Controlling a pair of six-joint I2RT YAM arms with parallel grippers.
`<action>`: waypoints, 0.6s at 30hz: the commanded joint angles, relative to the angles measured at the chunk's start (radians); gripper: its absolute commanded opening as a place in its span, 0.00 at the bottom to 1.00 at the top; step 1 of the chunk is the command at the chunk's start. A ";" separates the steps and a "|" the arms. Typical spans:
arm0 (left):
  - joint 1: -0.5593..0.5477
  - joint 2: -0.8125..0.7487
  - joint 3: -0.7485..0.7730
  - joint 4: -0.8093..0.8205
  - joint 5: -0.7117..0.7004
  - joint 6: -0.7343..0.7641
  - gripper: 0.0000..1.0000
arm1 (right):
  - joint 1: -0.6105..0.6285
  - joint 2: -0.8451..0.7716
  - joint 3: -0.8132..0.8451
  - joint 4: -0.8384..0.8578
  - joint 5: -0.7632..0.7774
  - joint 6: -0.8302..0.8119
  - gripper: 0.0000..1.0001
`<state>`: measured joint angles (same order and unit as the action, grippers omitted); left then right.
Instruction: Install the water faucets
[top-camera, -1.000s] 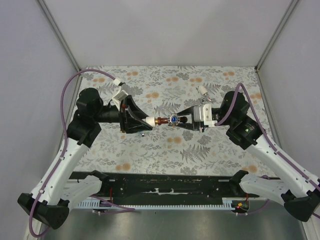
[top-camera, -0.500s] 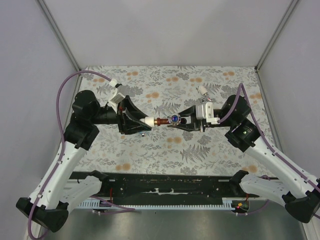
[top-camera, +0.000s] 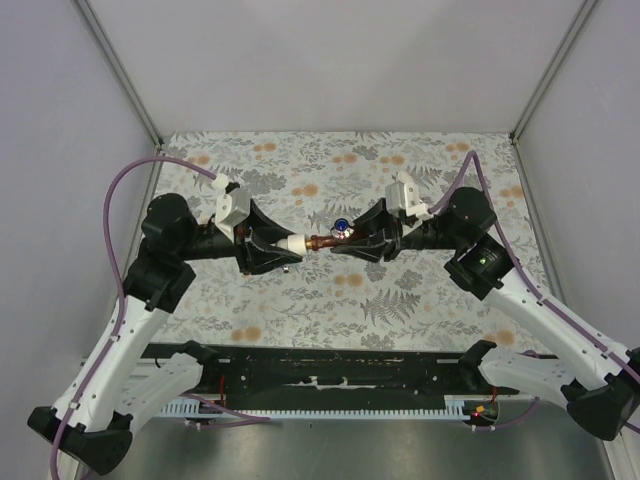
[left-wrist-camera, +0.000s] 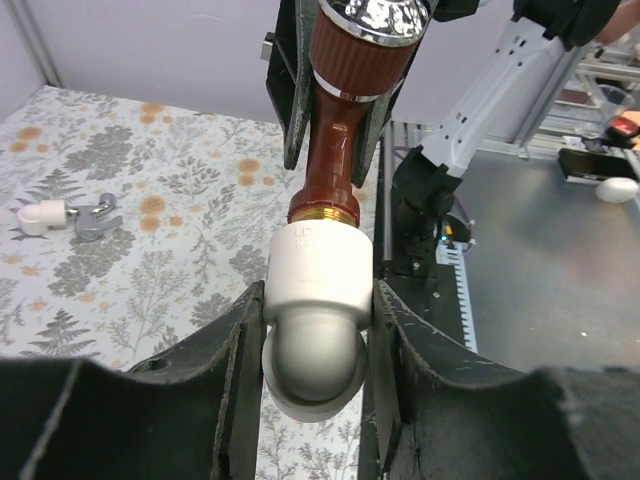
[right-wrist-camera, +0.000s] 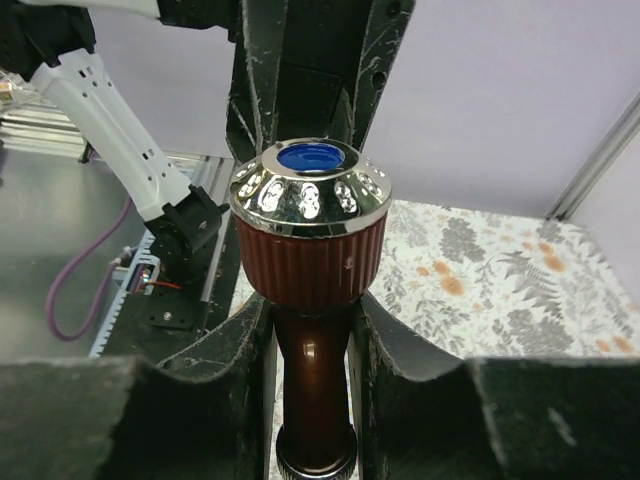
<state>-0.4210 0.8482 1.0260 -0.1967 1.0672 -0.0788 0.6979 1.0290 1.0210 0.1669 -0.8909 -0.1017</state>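
From above, the left gripper (top-camera: 287, 249) is closed on a white fitting (top-camera: 295, 244) held between its fingertips. The faucet (top-camera: 321, 241) runs level from the fitting's far end to the right gripper (top-camera: 346, 242), which is clamped on its knob end. Both hang above the floral mat (top-camera: 420, 300), tip to tip.

In the left wrist view, both fingers (left-wrist-camera: 225, 370) press the fitting's rounded sides. The faucet's brown stem stands straight out past the fingertips, with a brass ring seated at the fitting's mouth. A white-silver faucet (left-wrist-camera: 70, 215) lies on the mat well off to the gripper's left.

In the right wrist view, the fingers pinch the stem just under the ribbed knob (right-wrist-camera: 308, 215). Its chrome cap and blue centre sit just beyond the fingertips.
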 joint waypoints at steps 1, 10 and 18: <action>-0.036 -0.037 -0.030 0.055 -0.104 0.163 0.02 | 0.022 0.028 -0.005 0.013 0.069 0.175 0.00; -0.062 -0.135 -0.184 0.263 -0.219 0.244 0.02 | 0.020 0.034 -0.013 -0.023 0.118 0.364 0.00; -0.157 -0.195 -0.237 0.260 -0.432 0.422 0.02 | 0.023 0.042 0.025 -0.164 0.251 0.508 0.00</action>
<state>-0.5262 0.6815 0.7933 -0.0574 0.8017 0.1844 0.7059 1.0603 1.0149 0.0971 -0.7448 0.2832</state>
